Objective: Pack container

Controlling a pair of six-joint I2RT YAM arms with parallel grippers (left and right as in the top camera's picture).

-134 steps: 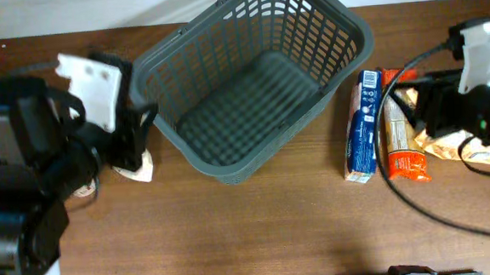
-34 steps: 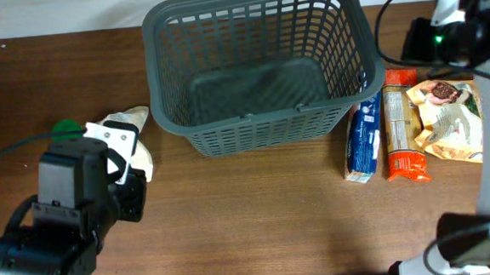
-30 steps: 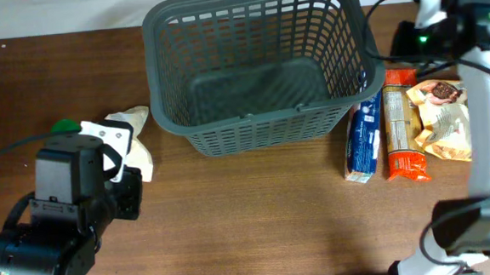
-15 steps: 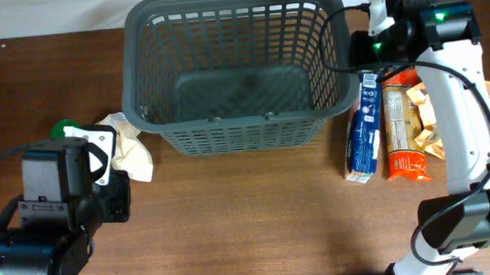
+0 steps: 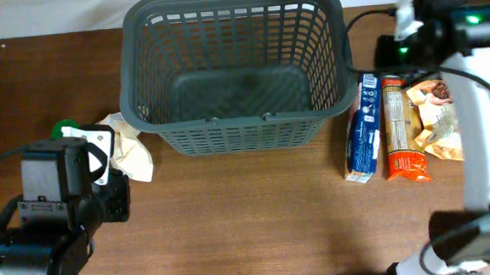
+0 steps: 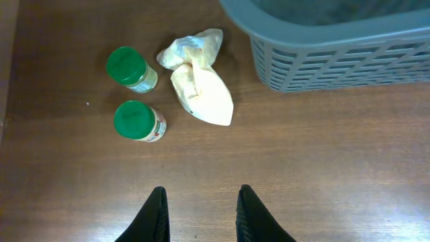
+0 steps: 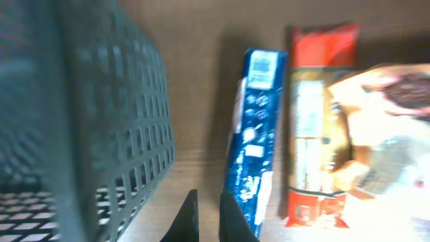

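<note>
The container, a large dark grey lattice basket (image 5: 233, 78), stands empty at the back middle of the table; its wall also shows in the left wrist view (image 6: 336, 47) and the right wrist view (image 7: 101, 114). My right gripper (image 5: 389, 52) hangs above the gap between the basket's right wall and a blue packet (image 5: 362, 129); its fingers (image 7: 207, 202) are shut and hold nothing. My left gripper (image 5: 112, 197) is at the front left; its fingers (image 6: 199, 202) are open and empty over bare wood.
Right of the blue packet (image 7: 255, 128) lie an orange-red packet (image 5: 398, 132) and a beige bag (image 5: 435, 117). Left of the basket lie a cream bag (image 6: 198, 94) and two green-lidded jars (image 6: 127, 66) (image 6: 138, 121). A black cable runs near the right arm.
Over the last second the basket slid left and squared up. My right gripper then moved right, away from the basket's right rim. The left arm shifted slightly.
</note>
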